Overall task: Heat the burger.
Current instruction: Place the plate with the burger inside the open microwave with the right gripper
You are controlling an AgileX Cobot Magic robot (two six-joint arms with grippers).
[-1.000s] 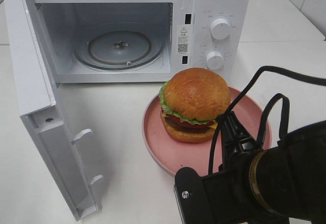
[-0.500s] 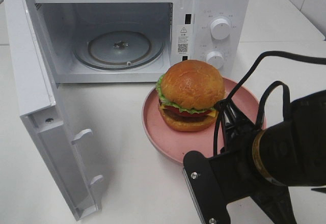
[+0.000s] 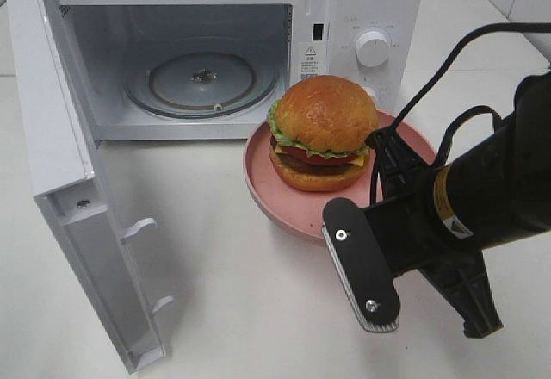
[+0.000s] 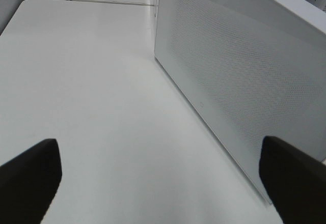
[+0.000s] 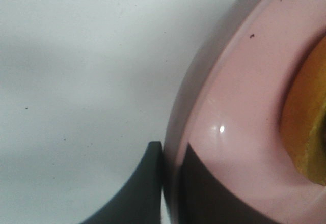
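The burger (image 3: 323, 129), with a golden bun, lettuce, tomato and cheese, sits on a round pink plate (image 3: 275, 202) just in front of the open microwave (image 3: 370, 9). My right gripper (image 3: 383, 159) reaches in from the right and is shut on the plate's right rim. In the right wrist view its dark fingers (image 5: 142, 183) pinch the plate's rim (image 5: 244, 81), with the bun's edge (image 5: 308, 132) beside them. My left gripper (image 4: 163, 183) is open and holds nothing. It hangs over bare table beside a white perforated microwave panel (image 4: 239, 86).
The microwave door (image 3: 69, 181) swings out wide on the left, toward the table's front. The glass turntable (image 3: 202, 82) inside is bare. Two control knobs (image 3: 373, 47) sit on the microwave's right panel. Black cables (image 3: 456, 60) loop above my right arm.
My right arm has carried the plate and burger away from the table's front edge toward the microwave opening. The left gripper stays open.
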